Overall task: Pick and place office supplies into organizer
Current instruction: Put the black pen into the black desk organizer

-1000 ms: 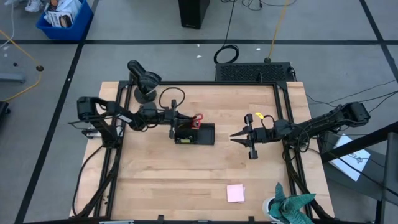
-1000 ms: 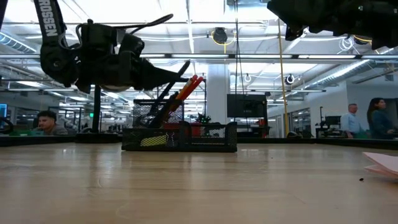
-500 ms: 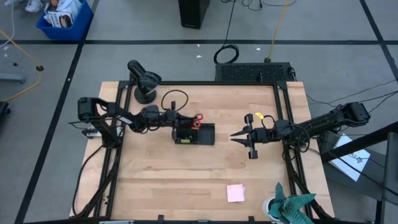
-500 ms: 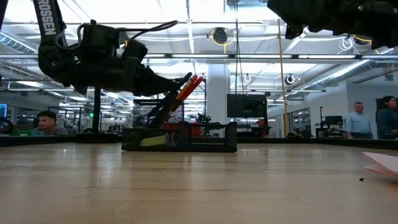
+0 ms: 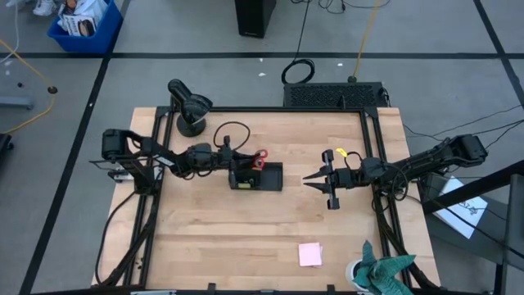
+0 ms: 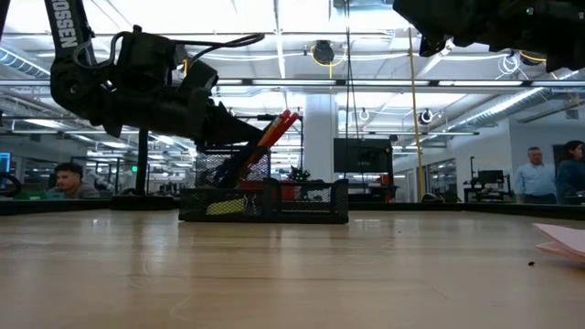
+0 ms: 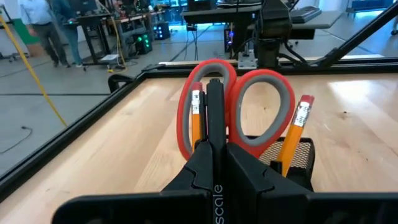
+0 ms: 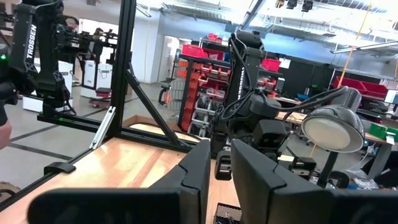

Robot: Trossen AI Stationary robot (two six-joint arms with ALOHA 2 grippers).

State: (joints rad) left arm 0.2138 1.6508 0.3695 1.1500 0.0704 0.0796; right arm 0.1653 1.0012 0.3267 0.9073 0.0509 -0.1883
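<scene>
The black mesh organizer (image 5: 264, 177) stands mid-table and also shows in the low view (image 6: 302, 203). Red-handled scissors (image 7: 261, 106) and orange pencils (image 7: 292, 137) stand slanting in its tall cup (image 6: 228, 169). My left gripper (image 5: 232, 164) hangs over that cup, shut on a thin black pen (image 7: 214, 106); it also shows in the low view (image 6: 239, 132). My right gripper (image 5: 306, 179) waits to the organizer's right above the table, empty, with a narrow gap between its fingers (image 8: 199, 168). A pink sticky-note pad (image 5: 310, 254) lies flat near the front edge. My left gripper pinches the black pen's shaft (image 7: 214, 127) between its two fingers. The pen runs along the fingers and sticks out past their tips, between the scissors' two red loops. The fingers come from the table's left, slanting down. The gripper hides the pen's other end.
A round black dome-shaped device (image 5: 190, 106) stands at the far left corner. A teal-green cloth (image 5: 385, 270) lies at the near right corner. Black frame rails (image 5: 368, 164) run along the table's sides. Bare wood lies between the organizer and the sticky pad.
My left gripper has sunk a little, over the organizer's cup. It has tipped its fingers downward, carrying the pen with it. The pencils and scissors stand as before.
</scene>
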